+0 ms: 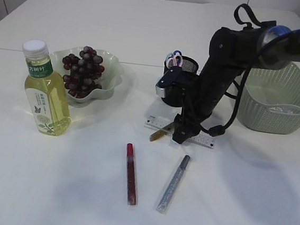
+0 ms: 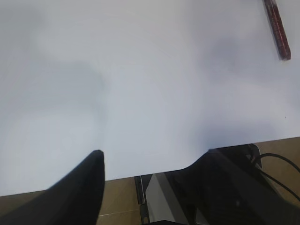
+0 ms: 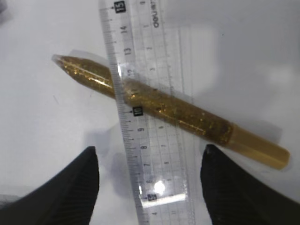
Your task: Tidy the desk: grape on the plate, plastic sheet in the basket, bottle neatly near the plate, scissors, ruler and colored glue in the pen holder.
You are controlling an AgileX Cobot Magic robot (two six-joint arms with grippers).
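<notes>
Two spread fingers of the right gripper [image 3: 149,185] straddle the clear ruler [image 3: 150,140] and gold glitter glue [image 3: 171,111]; left gripper [image 2: 152,161] also gapes.

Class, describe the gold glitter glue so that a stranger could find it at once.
Start at the black pen holder in mid-table; just in front of it lies a clear ruler. The gold glitter glue lies slantwise across that ruler, under the right gripper. Unlike the red glue and silver glue nearer the front edge, it is gold.
</notes>
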